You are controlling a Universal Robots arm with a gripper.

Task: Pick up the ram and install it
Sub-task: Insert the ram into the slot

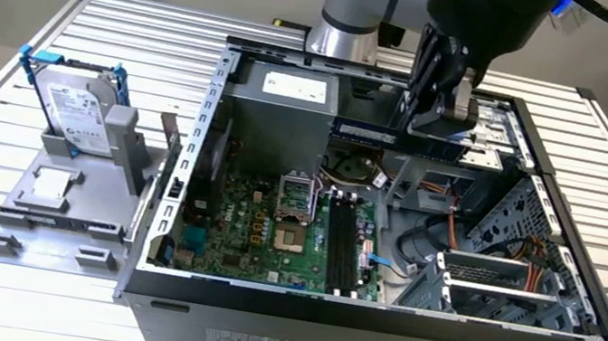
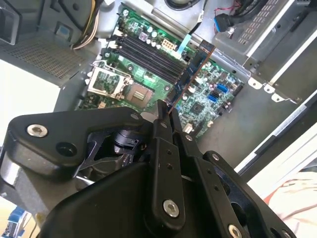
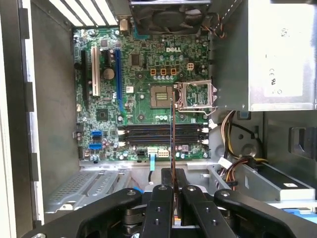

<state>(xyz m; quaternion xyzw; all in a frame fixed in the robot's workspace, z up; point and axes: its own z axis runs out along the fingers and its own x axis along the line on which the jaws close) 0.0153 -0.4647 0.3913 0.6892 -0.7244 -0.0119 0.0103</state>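
Over the far end of the open computer case [image 1: 379, 315], my gripper [image 1: 439, 130] hangs with its jaws clamped tight on the ram [image 1: 383, 136]. From the exterior view I read the stick as standing on edge with its long axis level. It reaches from the gripper toward the exterior view's left and right, so the hold sits near mid-length rather than at one end. In the second wrist view the ram [image 2: 190, 74] juts out past the fingers [image 2: 163, 134] with its flat face showing. In the first wrist view the ram [image 3: 172, 124] is a thin edge-on line.

What matters here is how the stick sits against the memory slots [image 1: 343, 248]. They lie on the motherboard [image 1: 233, 233], well below the stick and toward the near side of the case in the exterior view. In both wrist views the stick's line crosses the slots' run, so I judge its long axis roughly square to theirs. The height gap and foreshortening leave me unsure of the exact angle.

As for room, the power supply [image 1: 275, 120] stands just beside one end of the stick, and I cannot tell whether any gap is left there. Above the slots the space looks open. The processor socket [image 1: 295, 197] lies on one flank and the drive cage [image 1: 494, 283] stands well apart on the other. A thin blue cable [image 1: 378, 260] lies near the slots on the drive cage's side.
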